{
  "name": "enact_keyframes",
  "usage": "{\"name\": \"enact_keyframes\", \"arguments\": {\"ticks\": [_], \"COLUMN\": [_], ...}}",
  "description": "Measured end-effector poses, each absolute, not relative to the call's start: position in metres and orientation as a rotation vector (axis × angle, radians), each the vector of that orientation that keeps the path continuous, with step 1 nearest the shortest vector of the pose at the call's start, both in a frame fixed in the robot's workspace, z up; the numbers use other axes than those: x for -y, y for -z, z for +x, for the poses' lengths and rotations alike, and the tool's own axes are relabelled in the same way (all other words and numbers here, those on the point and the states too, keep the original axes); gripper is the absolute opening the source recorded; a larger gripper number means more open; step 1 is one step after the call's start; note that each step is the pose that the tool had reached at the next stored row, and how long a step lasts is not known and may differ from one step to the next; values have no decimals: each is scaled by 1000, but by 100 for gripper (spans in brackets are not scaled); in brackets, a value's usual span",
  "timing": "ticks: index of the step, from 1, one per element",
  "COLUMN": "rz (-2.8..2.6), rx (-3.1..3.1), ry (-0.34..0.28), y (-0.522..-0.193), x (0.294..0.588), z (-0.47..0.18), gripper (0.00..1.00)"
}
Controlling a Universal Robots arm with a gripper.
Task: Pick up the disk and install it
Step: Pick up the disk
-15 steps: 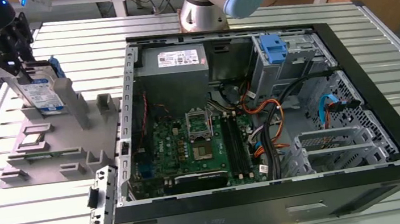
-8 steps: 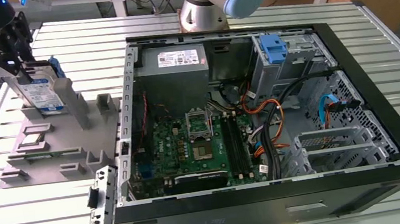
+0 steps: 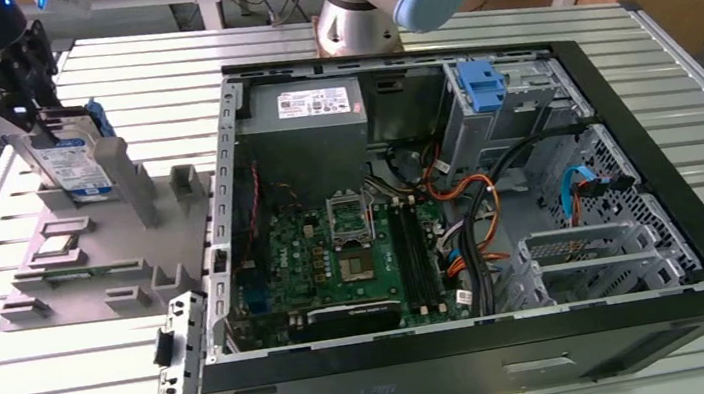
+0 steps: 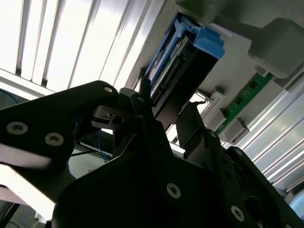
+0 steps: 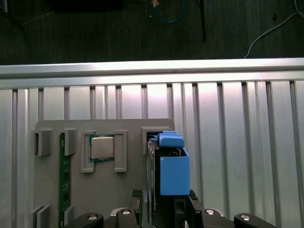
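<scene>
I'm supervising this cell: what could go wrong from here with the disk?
The disk stands upright in the grey holder under the tool; a tilted pull may jam it. The chip beside it could get knocked. Loose cables cross the computer case and may snag it.

Silver disk [image 3: 70, 166], blue rails, standing upright

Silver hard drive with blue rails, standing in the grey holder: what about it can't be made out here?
- Foot of the silver hard drive: in the exterior view it sits down inside the grey plastic holder.
- Its labelled face: the first wrist view looks along its edge, where the blue rail covers it.
- Its near end: in the second wrist view the black gripper blocks it.
</scene>
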State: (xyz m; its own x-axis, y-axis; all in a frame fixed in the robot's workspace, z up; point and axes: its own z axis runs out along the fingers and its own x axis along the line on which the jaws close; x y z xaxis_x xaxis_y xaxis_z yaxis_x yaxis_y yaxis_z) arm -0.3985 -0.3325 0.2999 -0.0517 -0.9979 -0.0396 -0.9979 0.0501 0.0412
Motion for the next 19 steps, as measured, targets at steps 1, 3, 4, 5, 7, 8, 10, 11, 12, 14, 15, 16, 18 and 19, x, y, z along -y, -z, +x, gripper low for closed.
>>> {"name": "enact_keyframes", "arguments": {"ticks": [1, 3, 4, 5, 7, 8, 10, 11, 12, 14, 15, 16, 18, 19], "rz": [-2164, -2165, -2167, -2168, -2168, -2168, -2168, -2168, -2168, -2168, -2168, -2168, -2168, -2168], "rx": [-2275, -2274, -2272, -2271, -2271, -2271, -2271, -2271, -2271, -2271, -2271, -2271, -2271, -2271], "ry": [-90, -90, -90, -90, -90, -90, -90, -90, -90, -90, -90, -90, -90, -90], "y": [-300, -300, -300, -300, -300, -300, -300, -300, -300, -300, -300, -300, -300, -300], "x": [332, 333, 333, 332, 332, 332, 333, 333, 332, 333, 332, 332, 333, 333], "z": [-398, -397, -396, -396, -396, -396, -396, -396, -396, -396, -396, -396, -396, -396], "gripper": [48, 48, 48, 48, 48, 48, 48, 48, 48, 47, 47, 47, 40, 40]}}
